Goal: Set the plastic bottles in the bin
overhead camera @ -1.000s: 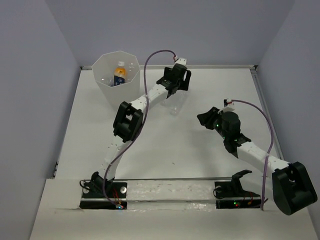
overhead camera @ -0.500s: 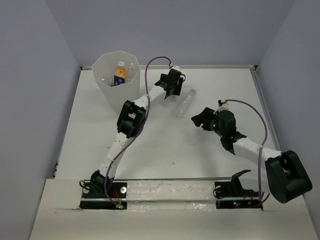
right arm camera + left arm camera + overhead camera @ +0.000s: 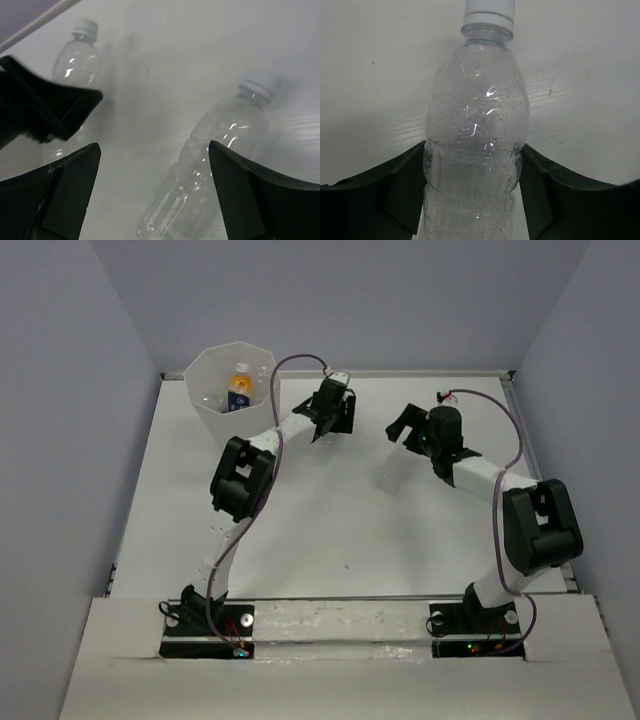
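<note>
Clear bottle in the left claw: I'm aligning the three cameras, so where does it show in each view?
Top external: not discernible, hidden under the left claw, right of the bin.
Left wrist: the clear bottle fills the centre, cap at top.
Right wrist: upper left, behind the left claw.
Shared landmark: the left claw.

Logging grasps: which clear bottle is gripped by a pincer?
The bottle clamped between the left pincer's fingers; another clear bottle lies loose on the table.
</note>
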`<state>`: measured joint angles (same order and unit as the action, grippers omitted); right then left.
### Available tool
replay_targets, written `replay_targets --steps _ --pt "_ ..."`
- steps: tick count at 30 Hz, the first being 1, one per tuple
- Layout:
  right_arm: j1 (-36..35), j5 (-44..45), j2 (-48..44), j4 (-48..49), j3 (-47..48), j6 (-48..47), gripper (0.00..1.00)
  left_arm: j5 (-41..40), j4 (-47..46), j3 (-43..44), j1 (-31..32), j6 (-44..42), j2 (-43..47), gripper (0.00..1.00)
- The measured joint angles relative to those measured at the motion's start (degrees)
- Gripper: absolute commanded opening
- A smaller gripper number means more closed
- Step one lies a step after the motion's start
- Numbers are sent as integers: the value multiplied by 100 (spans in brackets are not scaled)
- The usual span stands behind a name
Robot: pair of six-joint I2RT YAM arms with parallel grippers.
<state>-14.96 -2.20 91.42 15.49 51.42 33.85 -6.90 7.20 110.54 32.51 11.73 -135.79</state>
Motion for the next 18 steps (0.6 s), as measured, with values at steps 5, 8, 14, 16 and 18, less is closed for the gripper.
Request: replay_targets --steps 5,8,14,16,18 --pt "114 599 326 -660 494 -308 95 608 -404 -715 9 282 870 44" --pt "107 905 511 -1003 645 -494 94 981 -629 -833 57 409 1390 44" --pt "107 1368 584 -1392 852 -684 94 1425 -977 -831 195 520 2354 45" --pt "107 1401 542 -1528 848 -719 95 1445 -1056 -831 221 516 2638 45" --pt "107 1451 369 -1703 743 -802 95 1381 -1104 -804 240 481 3064 45"
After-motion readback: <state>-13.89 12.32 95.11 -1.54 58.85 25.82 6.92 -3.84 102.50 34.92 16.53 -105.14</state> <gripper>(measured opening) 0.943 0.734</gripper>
